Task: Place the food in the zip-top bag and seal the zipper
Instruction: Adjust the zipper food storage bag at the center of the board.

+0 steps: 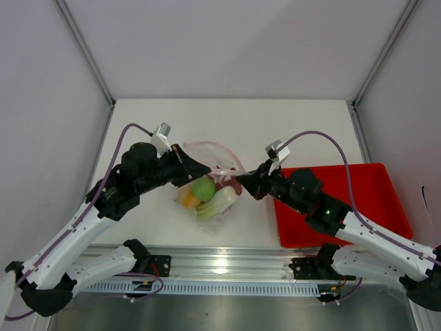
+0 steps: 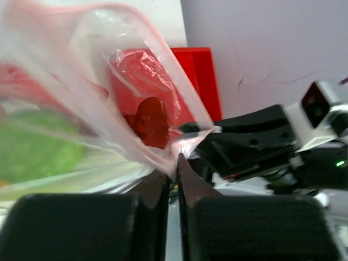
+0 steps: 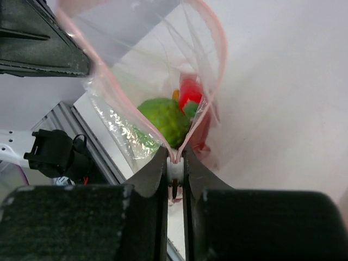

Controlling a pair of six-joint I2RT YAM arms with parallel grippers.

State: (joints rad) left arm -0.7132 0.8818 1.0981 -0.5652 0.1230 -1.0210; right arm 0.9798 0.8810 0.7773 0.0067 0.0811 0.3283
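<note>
The clear zip-top bag (image 1: 215,165) hangs between my two grippers above the table. Inside it are a round green fruit (image 1: 203,187), an orange-yellow piece (image 1: 187,200), a pale-green stalk (image 1: 219,201) and a red piece (image 1: 224,181). My left gripper (image 1: 204,171) is shut on the bag's edge (image 2: 175,155). My right gripper (image 1: 241,185) is shut on the white slider at one end of the pink zipper (image 3: 175,163). In the right wrist view the zipper's two strips (image 3: 209,65) part into an open loop, with the green fruit (image 3: 163,119) and the red piece (image 3: 190,92) below it.
A red tray (image 1: 344,207) lies on the table at the right, under my right arm; it also shows in the left wrist view (image 2: 198,76). A metal rail (image 1: 220,265) runs along the near edge. White walls close in the table on the left, right and back.
</note>
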